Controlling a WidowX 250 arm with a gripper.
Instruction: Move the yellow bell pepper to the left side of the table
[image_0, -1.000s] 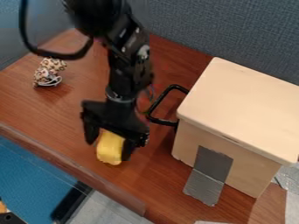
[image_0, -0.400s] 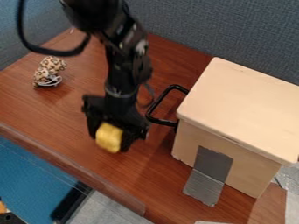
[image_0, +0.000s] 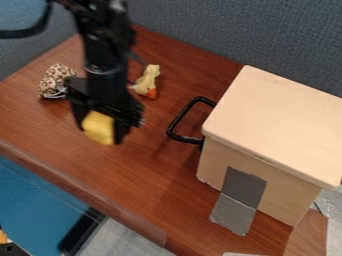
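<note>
One yellow bell pepper (image_0: 99, 128), at nine o'clock from the view's middle, is gripped between the two fingers of the one black gripper (image_0: 101, 135). Also counted: one spotted bundle (image_0: 55, 80) at ten o'clock, one small pale-yellow toy (image_0: 147, 81) with an orange end between eleven and twelve, and one wooden box (image_0: 277, 130) at three o'clock, with one black handle (image_0: 177, 123) on its nine o'clock side and one grey strip (image_0: 241, 201) at five. The gripper covers the pepper's upper part; the arm (image_0: 103, 47) is cut off by the top edge, the box by the right. Whether gripper and bundle touch is hard to tell. The table's (image_0: 143, 172) near edge slants from nine towards six o'clock, bare wood lying between it and the pepper. More bare wood runs from the pepper towards the box, and from the bundle out to eight o'clock.
</note>
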